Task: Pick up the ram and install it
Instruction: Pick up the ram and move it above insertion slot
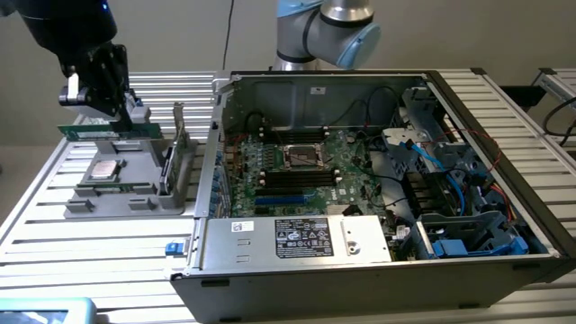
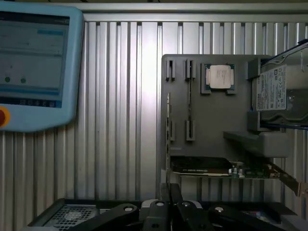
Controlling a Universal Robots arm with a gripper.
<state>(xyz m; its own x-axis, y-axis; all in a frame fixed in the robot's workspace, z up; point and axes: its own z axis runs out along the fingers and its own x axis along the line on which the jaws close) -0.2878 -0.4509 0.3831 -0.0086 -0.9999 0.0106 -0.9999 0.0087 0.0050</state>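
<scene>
At ten o'clock in the exterior view, above the grey fixture tray (image 1: 121,197) on the slatted surface (image 1: 54,236), the end effector (image 1: 121,125) is clenched on the ram (image 1: 88,131). It holds the ram level and clear of the tray, probably for carrying to the open computer case (image 1: 360,94). The ram is a long, thin green board.

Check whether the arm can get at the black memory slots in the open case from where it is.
Probably yes: the case is open, no cable crosses the slots, and the jaws, shut on the ram, hang clear outside it.
</scene>
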